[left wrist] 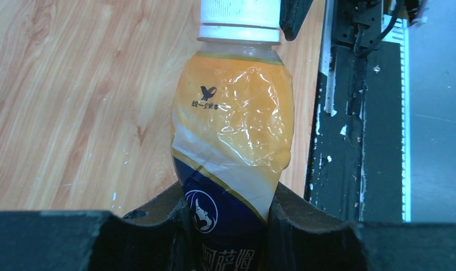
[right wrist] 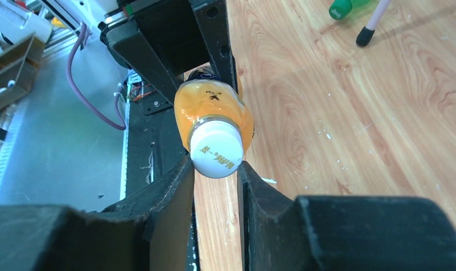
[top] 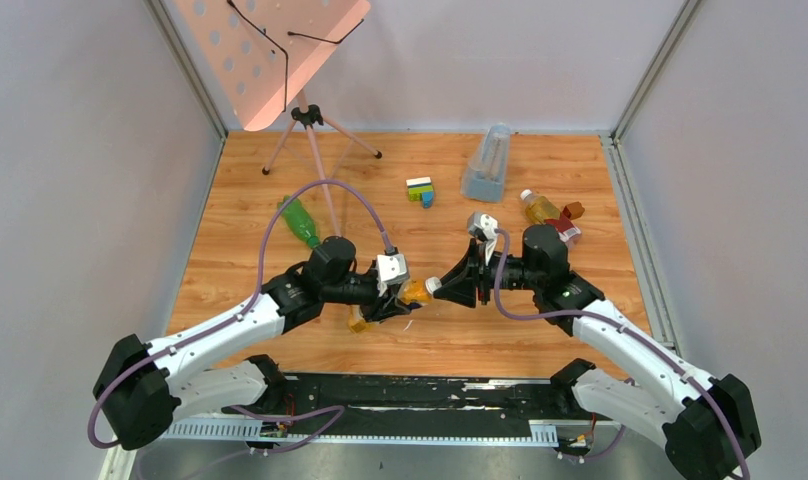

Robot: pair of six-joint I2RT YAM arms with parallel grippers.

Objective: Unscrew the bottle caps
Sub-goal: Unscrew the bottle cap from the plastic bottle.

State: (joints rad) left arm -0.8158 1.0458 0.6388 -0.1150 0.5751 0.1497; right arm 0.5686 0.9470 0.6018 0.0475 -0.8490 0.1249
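L pincer (left wrist: 228, 217) clamped on lower body of amber bottle (left wrist: 232, 107), held sideways over worktop (top: 240, 200); R pincer (right wrist: 214, 175) clamped on its white cap (right wrist: 215, 149). Green bottle (top: 300, 220) lies left-rear.

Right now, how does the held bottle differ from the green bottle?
The held bottle is amber with a white cap; the green bottle has a green cap. Left fingers grip the held bottle, right fingers its cap; the green bottle lies free on the table. Both are capped.
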